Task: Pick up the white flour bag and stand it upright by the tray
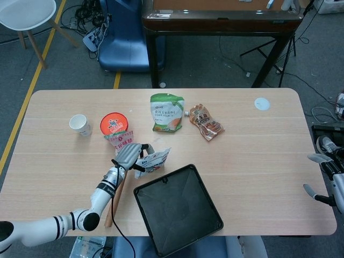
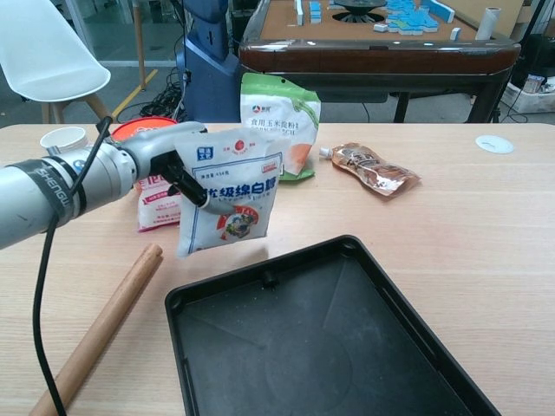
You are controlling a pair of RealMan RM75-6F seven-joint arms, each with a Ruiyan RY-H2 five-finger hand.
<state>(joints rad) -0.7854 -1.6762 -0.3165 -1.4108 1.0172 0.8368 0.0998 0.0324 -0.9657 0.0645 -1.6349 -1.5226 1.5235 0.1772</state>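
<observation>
The white flour bag [image 2: 227, 199] is gripped near the middle of its left side by the left robot hand [image 2: 165, 160] and hangs roughly upright, its lower edge apparently just above the worktop [image 2: 451, 217], though contact cannot be judged from the chest view. The black tray [image 2: 329, 338] lies just below and to the right of the robot hand, close to the bag's lower edge. The right robot hand [image 1: 325, 177] is seen only at the far edge of the head view, holding nothing, its fingers seemingly apart. The soft bag is likely to slump or tip once released, because it is held at one side and its base is not flattened; it could also be set on the tray's rim rather than beside it. The wooden rolling pin [image 2: 100, 334], lying below the robot hand, could be nudged by the forearm. The chest view shows the bag's printed face and its hanging posture, which the head view reduces to a small crumpled shape [image 1: 152, 161]; the head view alone shows the gap between bag and tray [image 1: 177, 209] from above, and the right arm.
</observation>
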